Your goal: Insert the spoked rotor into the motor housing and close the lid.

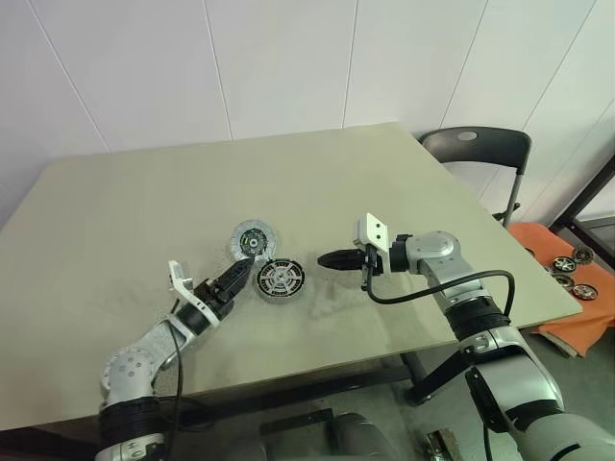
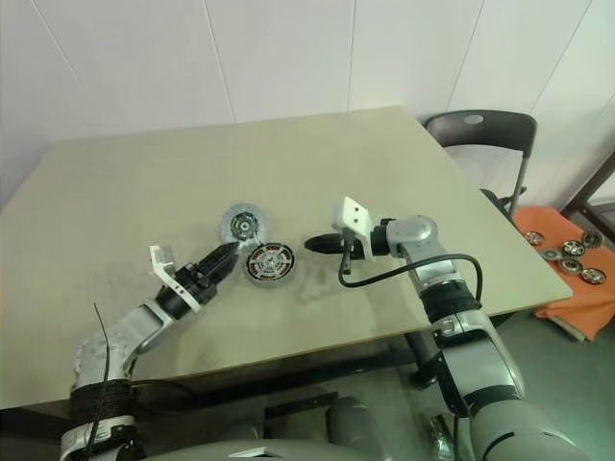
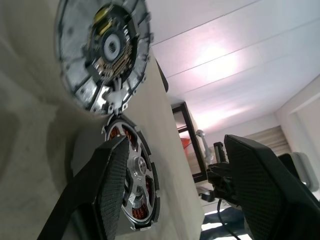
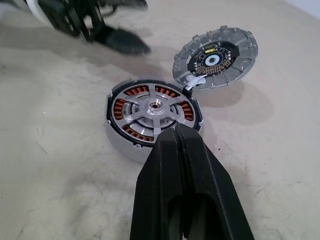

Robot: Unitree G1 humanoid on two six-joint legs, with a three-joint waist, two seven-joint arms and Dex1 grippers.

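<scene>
Motor housing: round silvery shallow part, copper-brown windings, lying flat on the table.
Spoked rotor: black-rimmed thin wheel with pale spokes, seated in the housing.
Lid: round silver-grey metal disc, tilted open, joined to the housing's edge.

Motor housing: copper-brown windings, silver centre, black-rimmed rotor. Lid: silver-grey, dark inner ring. Tabletop: beige.

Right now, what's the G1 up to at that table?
Motor assembly. The black-rimmed spoked rotor already sits in the round copper-wound motor housing on the beige table. The round silver-grey lid is still off, tilted beside it. The left end effector, open, hovers near the lid; the right end effector is shut, holding nothing.
</scene>
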